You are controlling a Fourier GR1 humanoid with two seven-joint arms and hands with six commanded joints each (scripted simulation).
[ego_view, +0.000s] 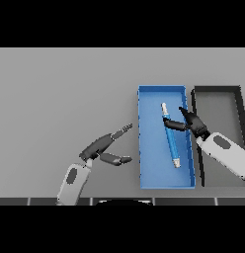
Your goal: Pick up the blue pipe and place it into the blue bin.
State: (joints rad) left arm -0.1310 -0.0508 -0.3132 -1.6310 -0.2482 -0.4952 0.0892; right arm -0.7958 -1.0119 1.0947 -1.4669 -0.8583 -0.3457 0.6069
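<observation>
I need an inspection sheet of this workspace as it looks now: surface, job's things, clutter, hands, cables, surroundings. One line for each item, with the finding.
Surface: plain grey table.
Job's things: long blue pipe with pale ends lies over the floor of the rectangular blue bin, running along its length; whether it already rests there cannot be told.
Clutter: dark grey rectangular bin stands right of the blue bin.
Hands: right hand reaches over the blue bin, fingers at the pipe's upper part; a firm grip cannot be told. Left hand is open above the table, left of the blue bin, holding nothing.
Cables: nothing seen.
Surroundings: dark floor with pale lines along the bottom edge of the view, a black rounded shape in front of it.
</observation>
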